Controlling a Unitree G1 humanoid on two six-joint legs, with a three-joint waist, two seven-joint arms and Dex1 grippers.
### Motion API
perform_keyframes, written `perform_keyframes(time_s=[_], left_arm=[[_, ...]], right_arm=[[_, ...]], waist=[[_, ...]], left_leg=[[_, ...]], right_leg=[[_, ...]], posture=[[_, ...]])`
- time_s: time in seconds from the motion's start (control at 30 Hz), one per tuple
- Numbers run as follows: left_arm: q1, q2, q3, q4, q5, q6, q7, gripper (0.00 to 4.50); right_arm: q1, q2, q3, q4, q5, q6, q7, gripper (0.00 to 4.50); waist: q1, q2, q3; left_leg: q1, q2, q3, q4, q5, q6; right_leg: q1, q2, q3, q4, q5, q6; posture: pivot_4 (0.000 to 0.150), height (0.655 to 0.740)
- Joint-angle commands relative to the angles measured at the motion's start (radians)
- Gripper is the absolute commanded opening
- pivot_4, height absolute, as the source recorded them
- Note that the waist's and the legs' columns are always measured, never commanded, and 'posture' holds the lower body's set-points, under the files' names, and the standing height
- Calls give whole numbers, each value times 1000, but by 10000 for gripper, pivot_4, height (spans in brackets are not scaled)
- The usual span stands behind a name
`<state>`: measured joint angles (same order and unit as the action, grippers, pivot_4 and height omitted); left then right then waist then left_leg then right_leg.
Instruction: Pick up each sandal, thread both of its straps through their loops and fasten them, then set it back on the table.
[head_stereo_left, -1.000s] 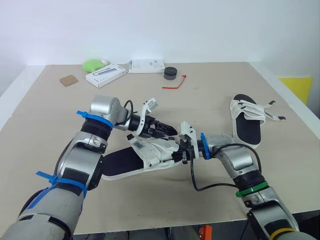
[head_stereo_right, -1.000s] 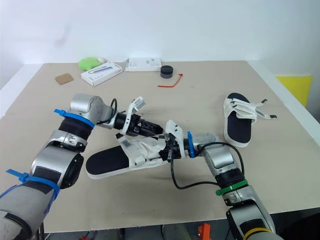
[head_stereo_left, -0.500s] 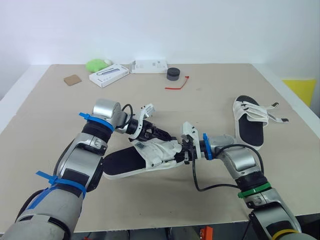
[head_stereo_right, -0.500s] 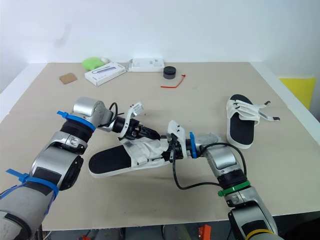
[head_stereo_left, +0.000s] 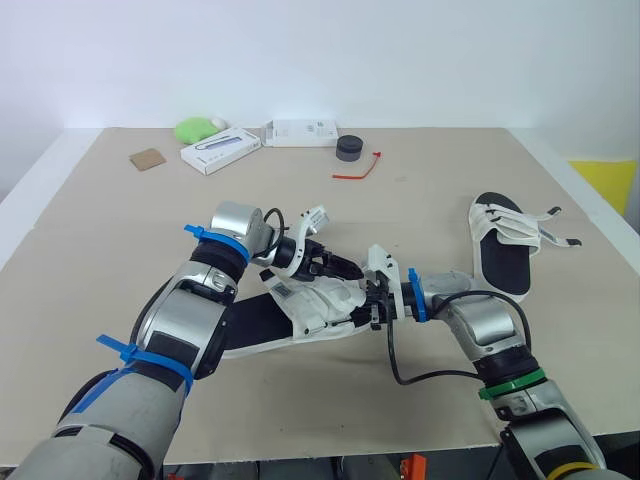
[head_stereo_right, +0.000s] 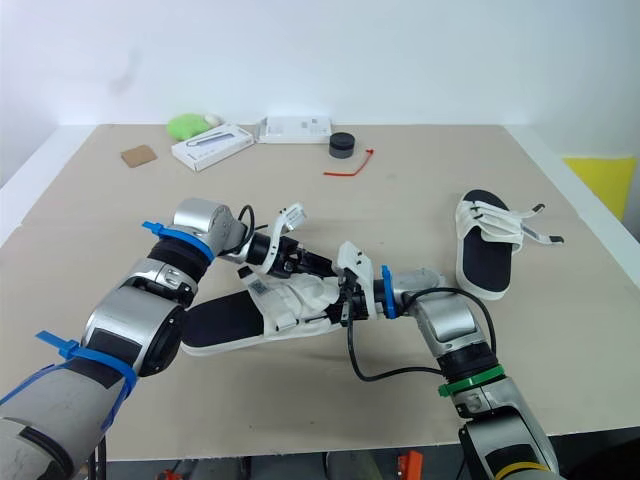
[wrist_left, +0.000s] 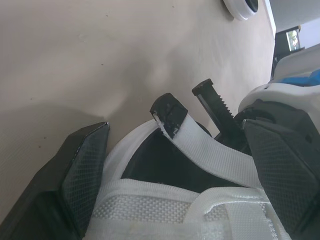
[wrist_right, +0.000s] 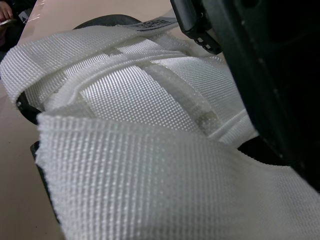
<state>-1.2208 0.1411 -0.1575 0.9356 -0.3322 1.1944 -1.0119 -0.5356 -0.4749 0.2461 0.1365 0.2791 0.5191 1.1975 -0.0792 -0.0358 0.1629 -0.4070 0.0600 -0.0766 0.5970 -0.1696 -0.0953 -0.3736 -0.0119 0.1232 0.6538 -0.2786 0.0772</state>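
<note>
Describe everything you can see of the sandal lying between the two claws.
The sandal has a black footbed, a white sole edge and white woven webbing straps, one ending in a black tip that stands loose. Its heel end rests on the tan table, with the strapped end toward the robot's right. The left claw is open astride its upper. The right claw meets the straps from the opposite side.

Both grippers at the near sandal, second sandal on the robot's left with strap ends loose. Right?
No: the second sandal lies on the robot's right, strap ends loose, per the left eye view. Left gripper and right gripper are both at the near sandal.
</note>
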Motion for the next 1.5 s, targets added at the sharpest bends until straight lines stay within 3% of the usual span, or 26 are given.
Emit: perform_keyframes(time_s=[0.03, 0.13, 0.47, 0.53, 0.87, 1.17, 1.2, 1.27, 1.33, 1.47, 1.5], left_arm=[[-8, -52, -9, -1, -12, 10, -39, 43801], [-2, -52, -2, -5, -8, -7, -32, 43801], [-27, -71, 80, 61, 10, -58, 32, 4650], [-35, -73, 103, 69, 4, -57, 40, 424], [-97, -45, 308, 127, -73, -83, 117, 424], [-68, 23, 223, 36, -31, -45, 46, 424], [-62, 34, 206, 15, -29, -37, 40, 4205], [-52, 56, 187, -25, -40, -7, 16, 7501], [-34, 89, 155, -105, -48, 26, 0, 15872], [91, 209, 27, -485, -115, 81, -118, 35198], [142, 261, 10, -625, -154, 84, -159, 36481]], right_arm=[[48, -4, 65, 70, -57, 47, -36, 0], [49, -4, 64, 70, -57, 46, -37, 0], [46, -3, 65, 73, -57, 46, -35, 0], [44, -2, 66, 74, -57, 47, -36, 0], [42, 3, 70, 80, -54, 45, -39, 0], [31, 9, 75, 93, -55, 38, -35, 0], [31, 9, 76, 93, -55, 38, -35, 0], [32, 9, 76, 92, -55, 38, -34, 0], [34, 8, 76, 90, -54, 39, -34, 0], [36, 8, 77, 90, -54, 37, -34, 0], [37, 8, 77, 88, -53, 38, -34, 0]], waist=[[0, 0, 0], [0, 0, 0], [-1, 0, 0], [-1, 0, 0], [-12, 0, 1], [-16, 1, 1], [-16, 1, 1], [-17, 1, 1], [-18, 1, 1], [-21, 2, 1], [-21, 2, 2]], left_leg=[[0, 0, 0, 0, 0, 0], [0, 0, 0, 0, 0, 0], [0, 0, 0, 0, -2, 1], [0, 0, 0, 0, -2, 1], [0, 0, 0, 0, -2, 1], [0, 0, -1, 0, -2, 1], [0, 0, 0, 0, -2, 1], [0, 0, -1, 0, -2, 1], [0, 0, -1, 0, -2, 1], [0, 0, -1, 0, -2, 1], [0, 0, 0, 0, -2, 1]], right_leg=[[0, 0, 0, 0, 0, 0], [0, 0, 0, 0, 0, 0], [0, 0, 0, 0, -2, 0], [0, 0, 0, 0, -2, 0], [0, 0, 0, 0, -2, 0], [0, 0, 0, 0, -2, 0], [0, 0, 0, 0, -2, 0], [0, 0, 0, 0, -2, 0], [0, 0, 0, 0, -2, 0], [0, 0, 0, 0, -2, 0], [0, 0, 0, 0, -2, 0]], posture=[[1500, 7400], [1500, 7400], [1500, 7400], [1500, 7400], [1500, 7400], [1500, 7400], [1500, 7400], [1500, 7400], [1500, 7400], [1500, 7400], [1500, 7400]])
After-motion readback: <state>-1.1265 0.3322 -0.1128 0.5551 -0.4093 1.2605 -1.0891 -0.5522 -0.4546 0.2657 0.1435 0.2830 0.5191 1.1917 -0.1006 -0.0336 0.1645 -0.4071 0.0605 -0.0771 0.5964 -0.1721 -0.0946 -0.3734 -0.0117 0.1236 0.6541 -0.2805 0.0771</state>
